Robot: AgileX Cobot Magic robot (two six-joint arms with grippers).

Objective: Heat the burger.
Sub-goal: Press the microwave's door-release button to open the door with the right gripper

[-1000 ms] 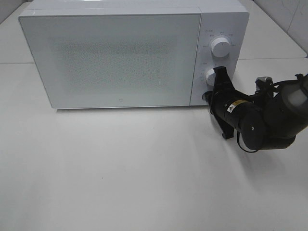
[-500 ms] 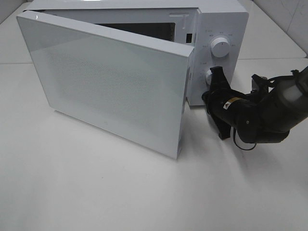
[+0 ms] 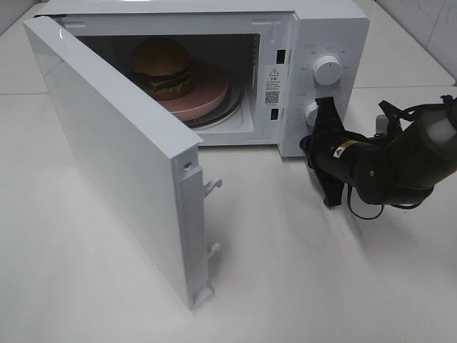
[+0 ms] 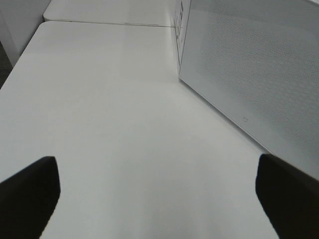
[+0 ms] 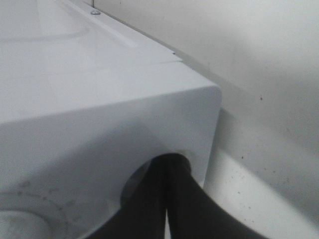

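Burger (image 3: 163, 68) sits on a pink plate (image 3: 211, 91) inside the microwave (image 3: 325, 28), around the middle of the cavity, so it is already placed for heating. The door (image 3: 107, 157) stands swung wide toward the near left, leaving the cavity exposed. The right hand (image 3: 311, 143), pinched shut and holding nothing, rests against the control panel just below the lower knob (image 3: 312, 113), probably where the door release is. The left hand (image 4: 159, 196) hovers spread wide over the surface (image 3: 285, 271) beside the door's outer face, well placed, I judge, to push it closed
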